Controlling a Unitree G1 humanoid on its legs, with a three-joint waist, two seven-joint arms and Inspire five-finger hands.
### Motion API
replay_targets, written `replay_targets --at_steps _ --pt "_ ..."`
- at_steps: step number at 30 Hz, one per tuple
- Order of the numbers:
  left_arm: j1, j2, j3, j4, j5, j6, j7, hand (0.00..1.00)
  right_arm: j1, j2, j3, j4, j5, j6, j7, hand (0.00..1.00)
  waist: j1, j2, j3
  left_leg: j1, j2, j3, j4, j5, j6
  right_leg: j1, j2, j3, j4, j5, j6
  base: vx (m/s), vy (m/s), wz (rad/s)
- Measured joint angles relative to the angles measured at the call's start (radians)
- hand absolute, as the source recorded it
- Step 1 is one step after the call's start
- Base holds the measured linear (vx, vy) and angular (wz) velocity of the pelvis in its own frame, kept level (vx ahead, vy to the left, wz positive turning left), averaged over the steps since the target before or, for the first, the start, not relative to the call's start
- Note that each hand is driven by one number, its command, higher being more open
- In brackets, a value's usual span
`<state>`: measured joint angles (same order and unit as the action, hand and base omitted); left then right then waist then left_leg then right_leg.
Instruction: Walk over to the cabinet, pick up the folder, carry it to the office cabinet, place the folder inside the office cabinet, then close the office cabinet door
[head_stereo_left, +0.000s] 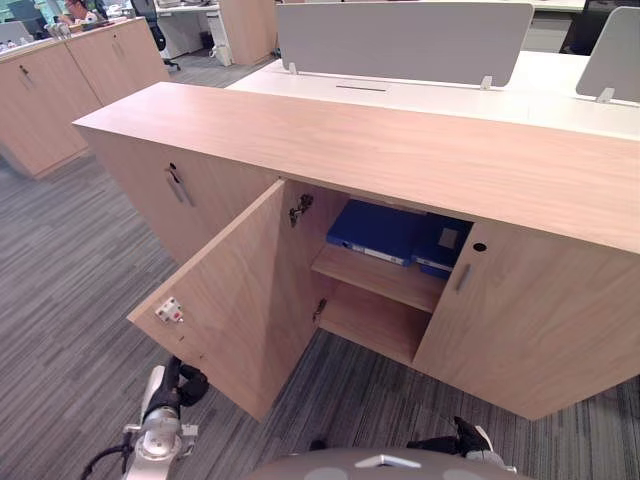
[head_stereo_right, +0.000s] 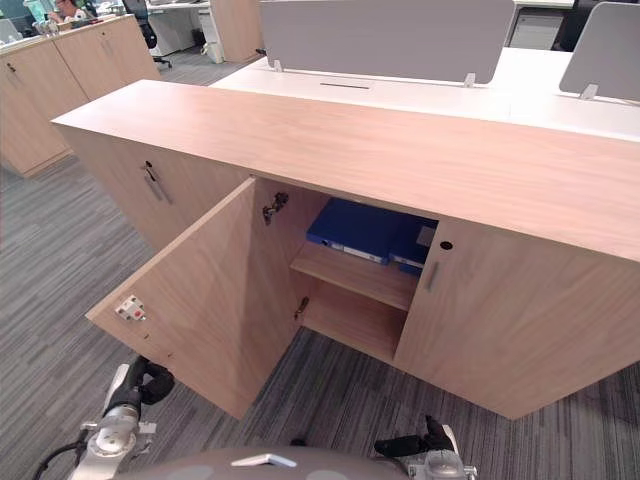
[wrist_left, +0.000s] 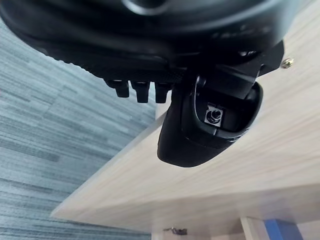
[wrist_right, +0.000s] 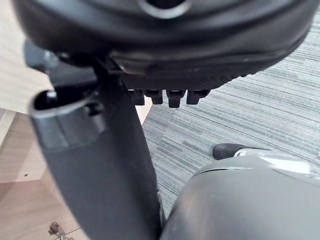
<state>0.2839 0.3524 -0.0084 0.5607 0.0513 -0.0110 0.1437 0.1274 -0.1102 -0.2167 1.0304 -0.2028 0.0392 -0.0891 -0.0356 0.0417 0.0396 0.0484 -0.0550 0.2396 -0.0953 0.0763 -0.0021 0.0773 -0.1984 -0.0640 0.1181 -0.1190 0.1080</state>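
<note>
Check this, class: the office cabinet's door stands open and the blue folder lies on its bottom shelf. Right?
No. The blue folder lies on the upper shelf, not the bottom one, as the left eye view shows. The door does stand open.

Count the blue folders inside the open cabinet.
2, both on the upper shelf: the left folder in the opening, the right folder partly behind the closed door. More may hide there.
</note>
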Motion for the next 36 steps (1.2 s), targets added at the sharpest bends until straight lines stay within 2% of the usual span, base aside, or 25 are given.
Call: replay_targets --at_steps 2,3,4,5,6,7,8,9,10,11,13,14,18,21,24,25,27,28,31,32,36 --pt "0.002 -0.004 -0.048 0.036 0.0 0.001 -0.005 1.0 0.004 0.005 -0.001 0.007 0.001 -0.001 -0.002 1.0 -0.022 -0.001 0.002 -0.007 -0.007 0.008 0.006 -0.001 -0.004 -0.015 -0.011 0.023 -0.001 -0.002 -0.008 -0.06 0.045 -0.2" --pt "0.003 -0.013 -0.081 0.062 0.0 0.005 -0.019 1.0 0.004 -0.005 -0.003 0.007 0.006 -0.004 -0.003 1.0 -0.025 0.013 0.002 -0.008 -0.005 0.024 0.0 0.005 0.003 -0.023 -0.002 0.041 -0.002 -0.001 -0.009 -0.06 0.058 -0.47" --pt "0.009 -0.014 -0.132 0.074 0.002 0.02 -0.04 1.0 0.003 -0.008 -0.003 0.002 0.008 -0.008 -0.004 1.0 -0.036 0.017 0.001 -0.01 -0.007 0.048 -0.001 -0.016 -0.006 -0.032 -0.005 0.051 -0.005 -0.004 -0.028 -0.06 0.059 -0.48" --pt "0.013 -0.016 -0.154 0.078 0.003 0.022 -0.048 1.0 0.006 0.002 -0.001 0.001 0.007 -0.01 -0.005 1.0 -0.046 0.002 -0.005 -0.017 -0.017 0.064 0.006 -0.055 -0.055 -0.046 -0.023 0.059 -0.011 -0.005 -0.047 -0.07 0.099 -0.41" --pt "0.005 -0.02 -0.196 0.083 0.008 0.025 -0.07 1.0 0.0 0.021 0.0 0.007 0.007 -0.019 -0.008 1.0 -0.057 -0.031 -0.01 -0.091 -0.02 0.061 0.217 -0.044 0.107 -0.086 -0.065 0.097 -0.007 -0.003 -0.042 0.01 0.052 -0.55" --pt "0.006 -0.03 -0.246 0.079 0.023 0.021 -0.088 1.0 -0.007 0.01 -0.001 0.001 0.008 -0.021 -0.007 1.0 -0.053 -0.002 -0.012 -0.095 0.011 0.013 0.257 -0.131 0.099 -0.106 -0.028 0.126 -0.005 0.006 -0.035 0.02 0.094 -0.89" --pt "-0.004 -0.044 -0.281 0.081 0.038 0.022 -0.119 1.0 -0.015 -0.006 0.003 0.012 0.008 -0.017 0.0 1.0 -0.063 -0.003 -0.012 -0.052 0.016 0.053 0.2 -0.158 0.042 -0.1 -0.027 0.166 -0.029 0.036 -0.014 0.05 0.05 -0.94" --pt "-0.012 -0.051 -0.313 0.08 0.042 0.02 -0.134 1.0 -0.016 -0.002 0.003 0.011 0.008 -0.016 -0.004 1.0 -0.073 -0.007 -0.015 -0.029 0.018 0.084 0.165 -0.155 0.037 -0.1 -0.022 0.165 -0.03 0.036 -0.016 0.0 0.097 -0.84" --pt "-0.025 -0.067 -0.343 0.081 0.046 0.026 -0.138 1.0 -0.013 0.002 0.002 0.008 0.009 -0.018 -0.009 1.0 -0.083 0.006 -0.02 -0.019 0.022 0.099 0.137 -0.153 0.035 -0.112 -0.004 0.156 -0.016 0.037 -0.016 -0.01 0.086 -0.91" --pt "-0.047 -0.082 -0.377 0.08 0.049 0.015 -0.154 1.0 -0.014 0.009 0.003 0.003 0.009 -0.021 -0.01 1.0 -0.094 0.004 -0.024 -0.003 0.024 0.122 0.113 -0.153 0.035 -0.127 0.041 0.149 0.004 0.036 -0.018 0.0 0.07 -0.76" --pt "-0.098 -0.1 -0.414 0.074 0.053 0.004 -0.17 1.0 -0.014 0.015 -0.001 0.003 0.011 -0.021 -0.01 1.0 -0.119 0.003 -0.024 0.0 0.02 0.129 0.099 -0.15 0.03 -0.127 0.049 0.171 -0.012 0.039 -0.02 0.02 0.068 -0.37" --pt "-0.142 -0.135 -0.42 0.068 0.058 -0.024 -0.174 1.0 -0.016 0.021 -0.002 0.0 0.012 -0.022 -0.014 1.0 -0.137 -0.002 -0.028 0.01 0.013 0.133 0.071 -0.143 0.02 -0.127 0.049 0.177 -0.028 0.04 -0.021 0.05 0.069 -0.18" --pt "-0.248 -0.155 -0.42 0.031 0.058 -0.069 -0.168 1.0 -0.015 0.022 -0.002 -0.005 0.012 -0.022 -0.021 1.0 -0.161 0.003 -0.021 0.027 0.019 0.139 0.036 -0.131 0.0 -0.126 0.064 0.182 -0.066 0.056 -0.036 0.09 0.026 -0.26" --pt "-0.331 -0.146 -0.401 0.04 0.071 -0.068 -0.127 1.0 -0.015 0.018 -0.002 -0.008 0.013 -0.024 -0.023 1.0 -0.171 0.011 -0.013 0.041 0.032 0.163 0.026 -0.12 -0.017 -0.127 0.077 0.186 -0.081 0.103 -0.033 0.12 -0.028 -0.32" --pt "-0.401 -0.12 -0.374 0.083 0.079 -0.067 -0.093 1.0 -0.017 0.011 -0.002 -0.008 0.026 -0.025 -0.025 1.0 -0.189 0.028 -0.011 0.045 0.057 0.168 0.03 -0.116 -0.017 -0.127 0.102 0.186 -0.094 0.145 -0.018 0.17 -0.063 -0.19" --pt "-0.436 -0.109 -0.351 0.112 0.079 -0.065 -0.078 1.0 -0.018 0.007 -0.003 -0.004 0.033 -0.025 -0.025 1.0 -0.189 0.042 -0.008 0.045 0.068 0.171 0.031 -0.108 -0.005 -0.127 0.117 0.183 -0.1 0.148 -0.02 0.21 -0.086 -0.15" --pt "-0.491 -0.097 -0.319 0.155 0.08 -0.054 -0.06 1.0 -0.024 0.004 -0.002 -0.001 0.045 -0.026 -0.025 1.0 -0.191 0.045 0.001 0.044 0.086 0.172 0.031 -0.108 -0.006 -0.128 0.135 0.178 -0.1 0.149 -0.022 0.13 -0.079 -0.12" --pt "-0.541 -0.084 -0.298 0.197 0.08 -0.038 -0.047 1.0 -0.029 0.003 -0.002 0.004 0.047 -0.026 -0.026 1.0 -0.193 0.048 0.011 0.046 0.103 0.171 0.031 -0.112 -0.02 -0.128 0.149 0.175 -0.1 0.15 -0.025 0.09 -0.081 -0.1" --pt "-0.589 -0.086 -0.289 0.23 0.079 -0.03 -0.033 1.0 -0.037 -0.005 -0.001 0.002 0.048 -0.03 -0.031 1.0 -0.201 0.061 0.03 0.05 0.117 0.167 0.031 -0.114 -0.038 -0.127 0.159 0.171 -0.099 0.149 -0.028 0.05 -0.058 -0.09" --pt "-0.61 -0.087 -0.281 0.237 0.076 -0.024 -0.02 1.0 -0.041 -0.007 0.0 -0.006 0.05 -0.033 -0.031 1.0 -0.211 0.064 0.044 0.05 0.12 0.163 0.033 -0.113 -0.053 -0.128 0.158 0.171 -0.099 0.147 -0.032 0.01 -0.035 -0.08" --pt "-0.632 -0.089 -0.247 0.257 0.064 -0.022 0.006 1.0 -0.042 -0.003 0.001 -0.016 0.067 -0.043 -0.032 1.0 -0.222 0.063 0.063 0.049 0.123 0.163 0.054 -0.122 -0.068 -0.128 0.156 0.172 -0.1 0.146 -0.033 -0.02 -0.025 -0.12"
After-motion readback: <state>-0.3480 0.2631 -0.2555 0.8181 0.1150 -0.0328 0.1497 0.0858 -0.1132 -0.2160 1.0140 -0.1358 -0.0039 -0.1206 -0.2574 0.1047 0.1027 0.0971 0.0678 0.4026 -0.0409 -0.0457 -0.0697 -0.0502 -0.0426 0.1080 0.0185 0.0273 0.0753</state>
